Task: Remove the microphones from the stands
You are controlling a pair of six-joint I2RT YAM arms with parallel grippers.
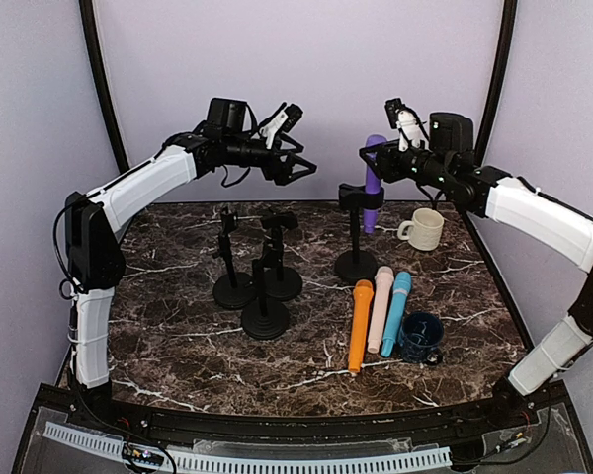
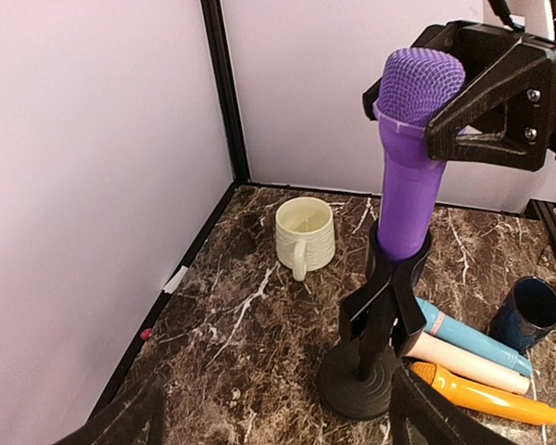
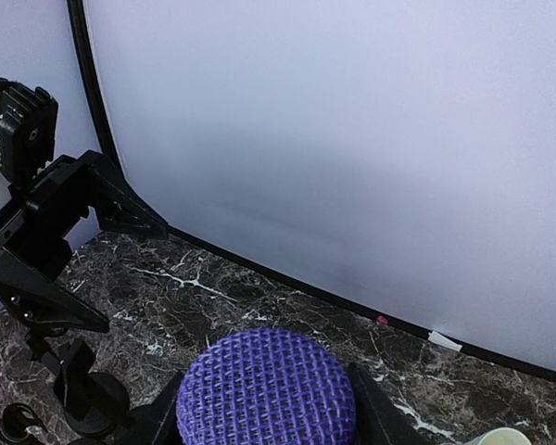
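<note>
Right gripper [image 1: 373, 155] was up at the top of the purple microphone [image 1: 375, 183], its two black fingers [image 2: 486, 97] closed in on either side of the mesh head, and from its own wrist view I could see no gap between them and the mesh. The microphone stood upright in the clip of its stand [image 1: 356, 259], toward the far edge of the marble surface [image 1: 168, 341], with pale backdrop rising behind and above the head. The left gripper [image 1: 301, 166] hung in the air to the left, at about the same height, spread wide and holding nothing, well apart from the microphone. A cream mug [image 1: 422, 228] sat near the stand on its right, close to the far right corner. In front of the stand lay an orange microphone [image 1: 360, 324], a pink microphone [image 1: 381, 308] and a blue microphone [image 1: 396, 313] side by side, and a dark blue cup [image 1: 420, 336] just beside the blue one. Three empty stands [image 1: 266, 314] were clustered left of centre. Bare marble ran along the near edge and the left side, under the left arm.
</note>
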